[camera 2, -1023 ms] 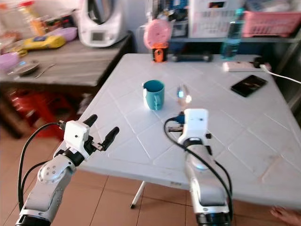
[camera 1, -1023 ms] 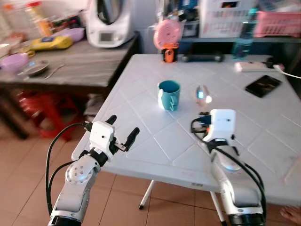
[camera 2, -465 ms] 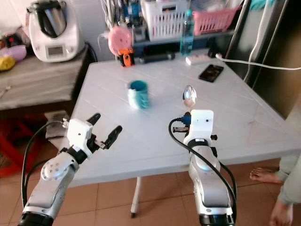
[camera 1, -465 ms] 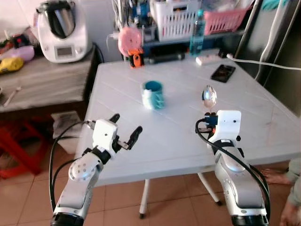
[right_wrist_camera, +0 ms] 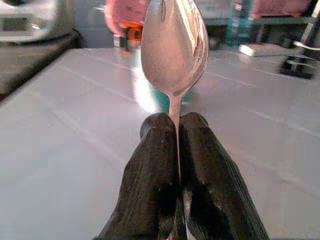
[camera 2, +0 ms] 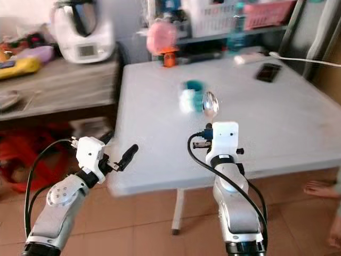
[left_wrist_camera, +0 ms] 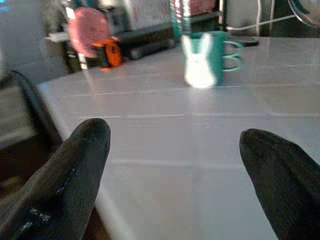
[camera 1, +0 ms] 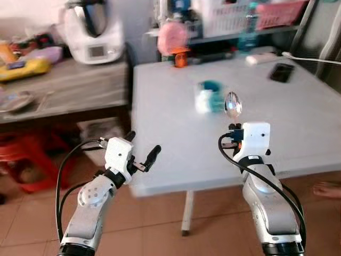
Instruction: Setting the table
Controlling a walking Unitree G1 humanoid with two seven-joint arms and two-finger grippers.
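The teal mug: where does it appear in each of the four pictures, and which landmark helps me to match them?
Left eye view: the teal mug stands on the white table, just left of the spoon in the right hand.
Right eye view: same place, blurred.
Left wrist view: far on the table, between the open fingers.
Right wrist view: mostly hidden behind the spoon bowl.
Shared landmark: the pink fan.
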